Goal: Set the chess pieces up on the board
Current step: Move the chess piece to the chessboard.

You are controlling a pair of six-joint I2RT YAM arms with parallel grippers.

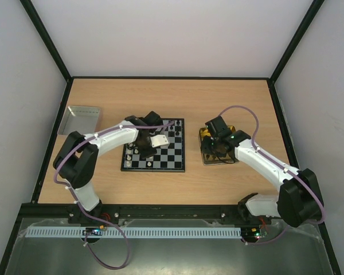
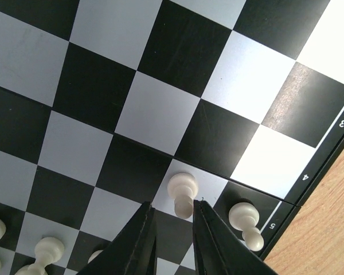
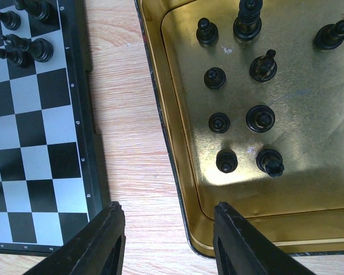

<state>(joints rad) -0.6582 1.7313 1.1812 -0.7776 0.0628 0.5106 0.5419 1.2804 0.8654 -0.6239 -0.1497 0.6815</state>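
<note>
White pawn (image 2: 182,193) between left tool (image 2: 173,204) tips, near board (image 2: 311,172) edge.

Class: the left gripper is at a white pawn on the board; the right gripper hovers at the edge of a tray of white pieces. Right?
No. The right wrist view shows the pieces in the tray are black, not white. The rest holds: left gripper at a white pawn on the board, right gripper at the tray's edge.

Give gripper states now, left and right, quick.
Left gripper: open narrowly, fingers straddling a white pawn, not clamped.
Right gripper: part open, empty, above the yellow tray edge.
</note>
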